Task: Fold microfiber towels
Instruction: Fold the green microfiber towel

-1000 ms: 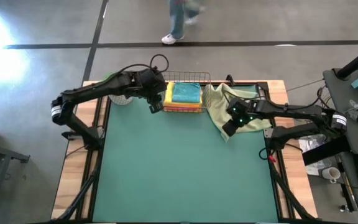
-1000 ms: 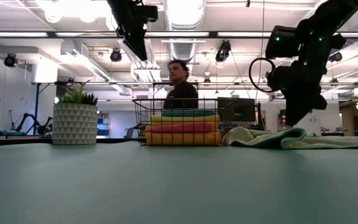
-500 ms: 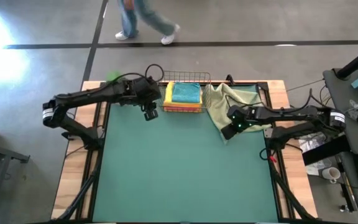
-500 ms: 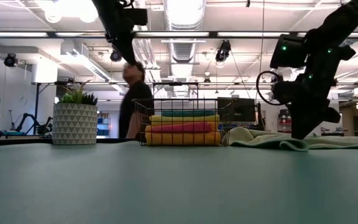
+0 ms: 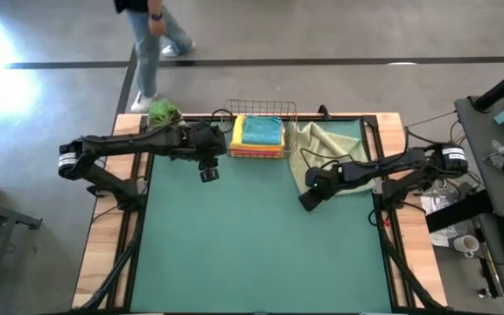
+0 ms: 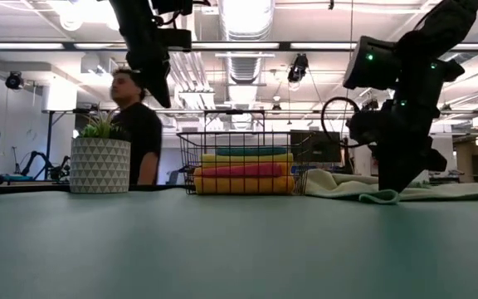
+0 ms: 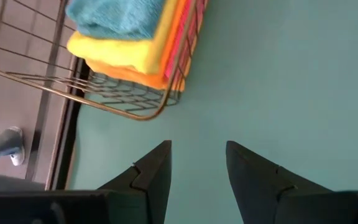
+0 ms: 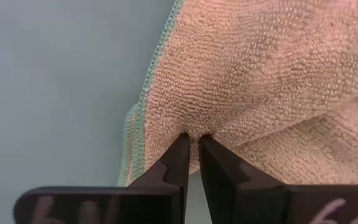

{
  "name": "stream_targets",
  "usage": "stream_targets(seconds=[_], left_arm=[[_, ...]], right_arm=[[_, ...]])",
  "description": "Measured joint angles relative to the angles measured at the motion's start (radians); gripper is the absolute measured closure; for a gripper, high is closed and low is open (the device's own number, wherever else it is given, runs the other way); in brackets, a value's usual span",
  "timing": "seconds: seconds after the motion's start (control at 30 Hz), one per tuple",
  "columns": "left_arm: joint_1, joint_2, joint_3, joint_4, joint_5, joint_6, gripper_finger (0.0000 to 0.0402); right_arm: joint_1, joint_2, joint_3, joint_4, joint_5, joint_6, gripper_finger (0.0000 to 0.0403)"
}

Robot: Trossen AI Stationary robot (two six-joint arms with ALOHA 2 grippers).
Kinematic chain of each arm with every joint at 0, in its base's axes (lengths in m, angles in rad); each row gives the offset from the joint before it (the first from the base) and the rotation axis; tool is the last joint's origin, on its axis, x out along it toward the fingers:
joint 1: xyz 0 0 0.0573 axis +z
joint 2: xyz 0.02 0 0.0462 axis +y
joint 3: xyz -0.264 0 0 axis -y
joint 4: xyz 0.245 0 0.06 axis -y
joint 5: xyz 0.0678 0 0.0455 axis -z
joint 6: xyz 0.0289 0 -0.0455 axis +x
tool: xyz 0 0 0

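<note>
Dragged nearer the surface's middle, the sage towel (image 5: pixel 332 149) comes with my right claw (image 8: pixel 190 155), which pinches its hemmed corner low on the green mat (image 5: pixel 252 236). My left claw (image 7: pixel 197 165) hangs spread beside the wire basket (image 5: pixel 261 109) of folded towels (image 5: pixel 261 133).

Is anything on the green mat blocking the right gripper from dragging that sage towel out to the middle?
Nothing visible. The right gripper is shut on the sage towel at its corner, and the mat ahead is bare. The basket and left gripper sit off to the side.
</note>
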Motion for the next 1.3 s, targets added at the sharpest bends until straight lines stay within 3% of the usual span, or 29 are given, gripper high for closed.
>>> stream_targets(seconds=[0.27,0.5,1.03,1.3], left_arm=[[-0.018,-0.002,-0.025,0.000,0.000,-0.010,0.0265],[-0.042,-0.002,-0.027,0.008,0.002,-0.025,0.0265],[-0.220,-0.047,-0.057,-0.012,0.007,-0.049,0.0265],[-0.250,-0.074,-0.057,-0.013,0.006,-0.077,0.0265]], right_arm=[[0.143,0.109,0.081,0.014,0.004,0.115,0.0371],[0.248,0.271,0.250,0.015,0.003,0.143,0.0371],[0.308,0.681,0.768,0.022,-0.041,-0.058,0.0372],[0.323,0.755,0.963,-0.005,-0.102,-0.190,0.0372]])
